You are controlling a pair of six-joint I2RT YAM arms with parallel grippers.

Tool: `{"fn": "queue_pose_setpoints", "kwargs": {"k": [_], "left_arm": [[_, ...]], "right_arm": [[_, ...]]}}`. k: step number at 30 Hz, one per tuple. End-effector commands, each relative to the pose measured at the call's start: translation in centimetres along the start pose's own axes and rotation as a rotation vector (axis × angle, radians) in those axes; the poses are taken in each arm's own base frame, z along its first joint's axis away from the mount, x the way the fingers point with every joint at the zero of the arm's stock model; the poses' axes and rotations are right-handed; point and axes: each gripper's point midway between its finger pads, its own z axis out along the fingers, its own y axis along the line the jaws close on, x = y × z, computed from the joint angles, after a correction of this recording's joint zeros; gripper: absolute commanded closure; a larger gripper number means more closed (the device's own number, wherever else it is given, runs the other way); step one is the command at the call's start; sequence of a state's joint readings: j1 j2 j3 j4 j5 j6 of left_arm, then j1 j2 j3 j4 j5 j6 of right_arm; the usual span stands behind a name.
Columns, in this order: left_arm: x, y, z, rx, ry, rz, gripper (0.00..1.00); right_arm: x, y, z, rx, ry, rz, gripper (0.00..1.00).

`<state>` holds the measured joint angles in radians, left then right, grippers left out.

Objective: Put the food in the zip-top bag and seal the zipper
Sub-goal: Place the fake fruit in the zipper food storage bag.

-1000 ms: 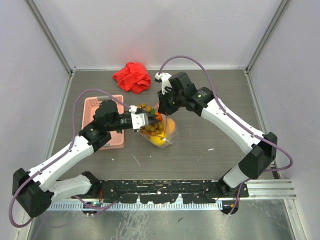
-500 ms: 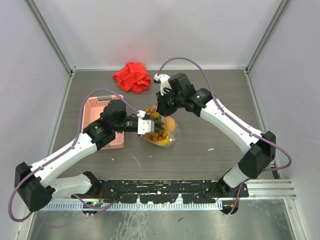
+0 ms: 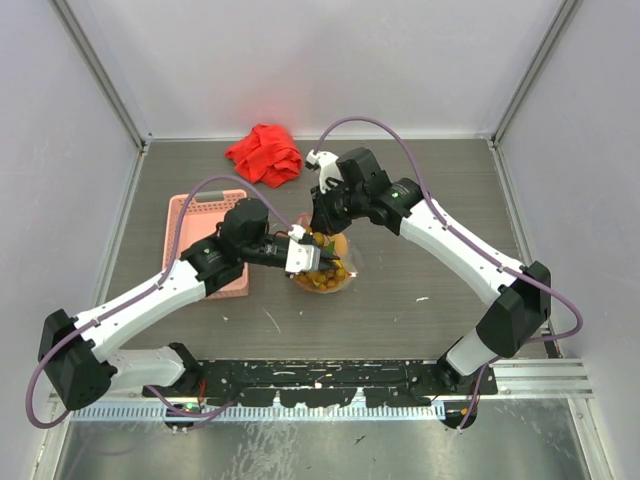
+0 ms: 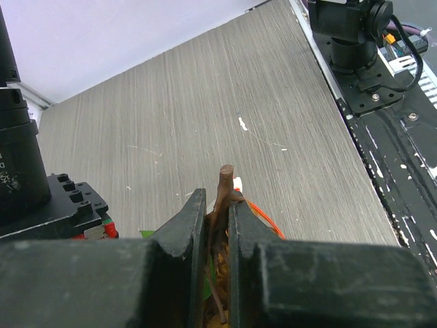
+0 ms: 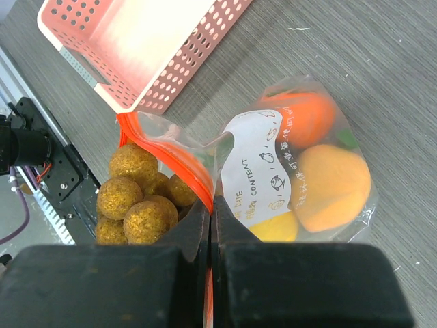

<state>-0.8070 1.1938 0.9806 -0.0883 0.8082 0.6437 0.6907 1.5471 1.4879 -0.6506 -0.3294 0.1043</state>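
Observation:
The clear zip-top bag [image 3: 340, 268] lies mid-table, with an orange [image 5: 300, 116], a lemon [image 5: 273, 229] and another orange-yellow fruit [image 5: 331, 184] inside. My right gripper [image 5: 210, 205] is shut on the bag's orange-red zipper strip [image 5: 174, 160] and holds the mouth up and open; it also shows in the top view [image 3: 322, 222]. My left gripper [image 4: 217, 199] is shut on the brown stem [image 4: 226, 179] of the olive-brown grapes [image 5: 136, 198]. The grapes hang in the bag's mouth, and the left gripper [image 3: 305, 258] is right over the bag.
The pink basket [image 3: 195, 215] stands left of the bag, partly under the left arm, and shows in the right wrist view [image 5: 150, 48]. A red cloth [image 3: 265, 155] lies at the back. The black rail [image 3: 330, 380] runs along the near edge.
My left gripper has moved the grapes, already at the bag's mouth, a little to the front and right and lowered them in. The right gripper has kept its hold on the strip.

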Motion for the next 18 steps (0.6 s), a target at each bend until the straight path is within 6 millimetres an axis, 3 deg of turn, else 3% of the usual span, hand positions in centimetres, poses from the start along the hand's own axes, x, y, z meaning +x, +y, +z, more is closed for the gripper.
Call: {"fn": "queue_pose_setpoints", "kwargs": {"k": [1,7,12,18], "left_arm": [[-1.4,1.0,0.0,-0.03,-0.027,0.057,1.0],[1.8,1.7,-0.5,-0.089,0.046,0.002,1.0],[2.9,2.7,-1.9,-0.152,0.086,0.003,0.99],[5.0,2.8,-2.1,-0.15,0.175,-0.007,0.95]], "right_arm": [[-2.3,1.0,-1.6,-0.038,-0.103,-0.028,1.0],[-2.5,0.8,-2.5,-0.042,-0.122,-0.027,1.0],[-2.2,0.5,-2.9,-0.042,-0.126,-0.02,1.0],[-2.7,1.0,-3.2,-0.076,-0.144,-0.021,1.0]]}}
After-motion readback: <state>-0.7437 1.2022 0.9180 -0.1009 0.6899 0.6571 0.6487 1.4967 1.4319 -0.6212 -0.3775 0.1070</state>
